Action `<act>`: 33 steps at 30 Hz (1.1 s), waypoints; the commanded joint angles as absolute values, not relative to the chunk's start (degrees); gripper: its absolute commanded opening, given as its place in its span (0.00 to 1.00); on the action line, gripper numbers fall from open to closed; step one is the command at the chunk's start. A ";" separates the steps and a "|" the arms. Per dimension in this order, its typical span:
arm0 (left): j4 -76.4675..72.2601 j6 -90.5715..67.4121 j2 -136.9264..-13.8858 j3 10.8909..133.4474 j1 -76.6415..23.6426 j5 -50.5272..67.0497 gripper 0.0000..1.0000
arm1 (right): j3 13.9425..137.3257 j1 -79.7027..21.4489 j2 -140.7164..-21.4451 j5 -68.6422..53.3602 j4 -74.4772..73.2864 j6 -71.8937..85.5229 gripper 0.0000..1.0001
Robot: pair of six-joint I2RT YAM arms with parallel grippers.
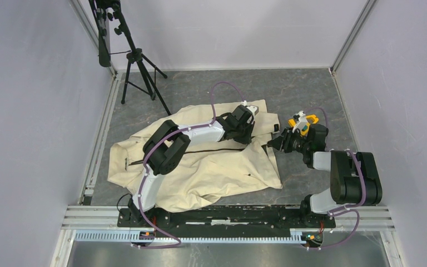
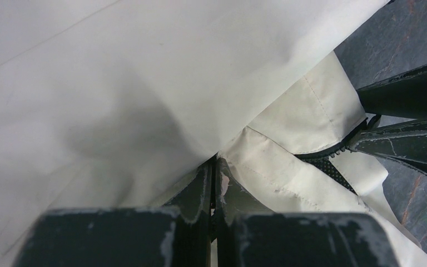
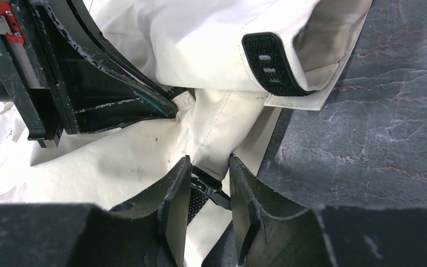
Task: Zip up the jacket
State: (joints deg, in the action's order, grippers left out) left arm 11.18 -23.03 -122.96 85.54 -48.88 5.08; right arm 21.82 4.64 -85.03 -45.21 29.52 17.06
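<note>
The cream jacket (image 1: 222,167) lies wrinkled on the dark floor, with its dark zipper line (image 1: 200,151) running left to right. My left gripper (image 1: 250,135) is shut on a fold of jacket fabric (image 2: 267,167) near the zipper's right end; its fingertips meet in the left wrist view (image 2: 214,167). Zipper teeth (image 2: 333,158) show just right of it. My right gripper (image 1: 271,144) is open at the jacket's right hem. In the right wrist view (image 3: 210,166) its jaws straddle the black zipper pull (image 3: 216,193) without closing on it. The black hem tag (image 3: 269,64) lies above.
A black tripod (image 1: 136,61) stands at the back left. Grey walls enclose the floor on three sides. The metal rail (image 1: 222,214) with the arm bases runs along the near edge. Bare dark floor (image 3: 367,139) lies right of the jacket.
</note>
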 commanded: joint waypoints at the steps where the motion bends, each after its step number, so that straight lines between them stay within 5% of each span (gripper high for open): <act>1: 15.99 -20.04 -124.46 83.94 -48.95 4.40 0.02 | 20.66 4.75 -84.38 -46.90 30.50 16.66 0.36; 8: 15.95 -19.95 -124.32 83.90 -48.94 4.57 0.02 | 20.33 4.76 -85.81 -46.91 31.33 17.31 0.36; 15: 15.17 -19.70 -123.50 83.11 -48.95 4.57 0.02 | 21.20 4.77 -85.95 -46.87 33.74 20.04 0.00; 33: -5.41 0.78 -101.56 62.58 -51.79 22.68 0.02 | 22.98 6.84 -89.77 -51.92 43.50 42.26 0.00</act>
